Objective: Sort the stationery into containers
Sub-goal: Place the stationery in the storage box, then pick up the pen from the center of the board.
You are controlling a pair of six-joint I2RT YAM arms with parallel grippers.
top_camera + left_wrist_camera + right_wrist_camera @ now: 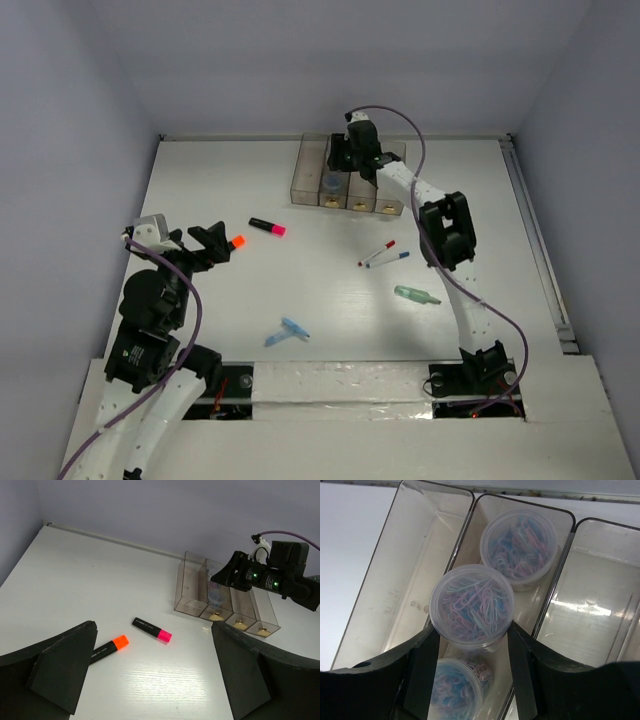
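My right gripper (472, 642) is clamped on a clear jar of paper clips (471, 607), over the second bin from the left in the bin row (306, 178) at the table's 12 o'clock. That bin has two more jars, at 12 o'clock (519, 547) and 7 o'clock (455, 687) from mine; can't tell if mine touches the lower one. My left gripper (215, 243) has jaws wide apart, holding nothing, over the orange marker (109, 648). The pink marker (152, 629) is at its 2 o'clock. Pens (383, 255), green piece (416, 295) and light-blue pieces (287, 331) are loose on the table.
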